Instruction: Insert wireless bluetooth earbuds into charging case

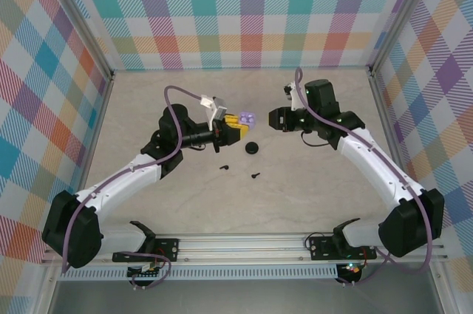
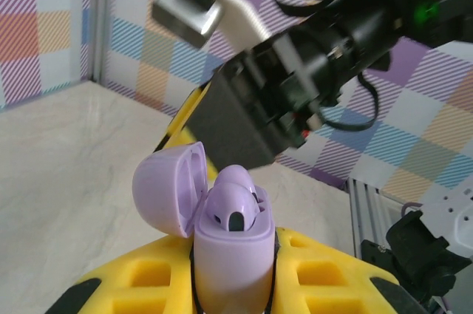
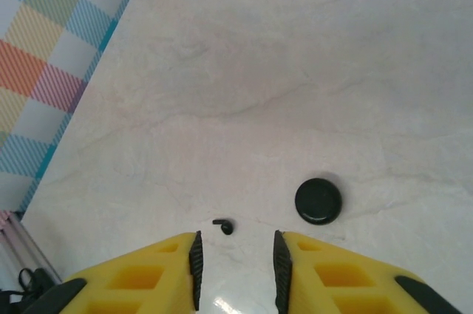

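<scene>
My left gripper (image 1: 236,128) (image 2: 233,284) is shut on a pale lilac charging case (image 1: 249,118) (image 2: 230,258), held upright with its lid (image 2: 168,190) swung open to the left. Two lilac earbuds (image 2: 232,207) sit in the case's wells. My right gripper (image 1: 273,118) (image 3: 236,273) hovers just right of the case, jaws open with nothing between them. Below it on the table lie a closed round black case (image 1: 253,148) (image 3: 318,200) and a black earbud (image 3: 223,226). Two black earbuds (image 1: 225,168) (image 1: 255,176) lie near the black case in the top view.
The marble-look tabletop (image 1: 318,203) is ringed by checkered walls (image 1: 244,11). An aluminium rail (image 1: 244,244) runs along the near edge by the arm bases. The right arm's black wrist (image 2: 295,85) looms close behind the lilac case in the left wrist view.
</scene>
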Robot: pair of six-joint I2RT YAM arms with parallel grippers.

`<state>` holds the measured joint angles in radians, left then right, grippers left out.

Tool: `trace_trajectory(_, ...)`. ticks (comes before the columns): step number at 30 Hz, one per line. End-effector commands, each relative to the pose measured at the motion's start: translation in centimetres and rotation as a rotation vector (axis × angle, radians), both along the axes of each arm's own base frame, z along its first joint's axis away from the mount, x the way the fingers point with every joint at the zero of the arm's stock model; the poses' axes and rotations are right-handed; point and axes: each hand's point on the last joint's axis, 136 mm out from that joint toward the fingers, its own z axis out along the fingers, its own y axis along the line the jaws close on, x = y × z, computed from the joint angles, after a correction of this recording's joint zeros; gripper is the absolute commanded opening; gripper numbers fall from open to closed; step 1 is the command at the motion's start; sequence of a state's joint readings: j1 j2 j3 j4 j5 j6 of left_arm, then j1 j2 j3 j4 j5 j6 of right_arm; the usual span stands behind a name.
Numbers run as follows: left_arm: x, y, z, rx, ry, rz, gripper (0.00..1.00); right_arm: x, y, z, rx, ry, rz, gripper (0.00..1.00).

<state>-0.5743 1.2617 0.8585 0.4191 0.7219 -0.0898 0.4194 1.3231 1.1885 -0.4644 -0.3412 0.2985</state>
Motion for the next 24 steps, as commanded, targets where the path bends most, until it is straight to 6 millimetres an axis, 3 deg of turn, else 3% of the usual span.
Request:
trace_trajectory(1, -1.1, -0.9, 2.6, -0.058, -0.065, -0.080, 0.00, -0.7, 1.5, 0.8, 0.076, -0.009, 0.099, 0.30)
trace_trajectory(9, -1.1, -1.8, 1.9, -0.070, -0.039, -0.100, 0.00, -1.6, 3.1, 1.5, 0.159, 0.004, 0.198, 0.27)
trace_trajectory(17, -1.1, -2.5, 1.1, -0.058, -0.023, -0.109, 0.00, -2.0, 3.3, 2.0, 0.177, -0.014, 0.229, 0.27)
trace_trajectory(24, 0.2, -2.4, -0.5, -0.013, 0.020, -0.044, 0.00, -2.9, 3.4, 3.3, 0.214, -0.059, 0.259, 0.27)
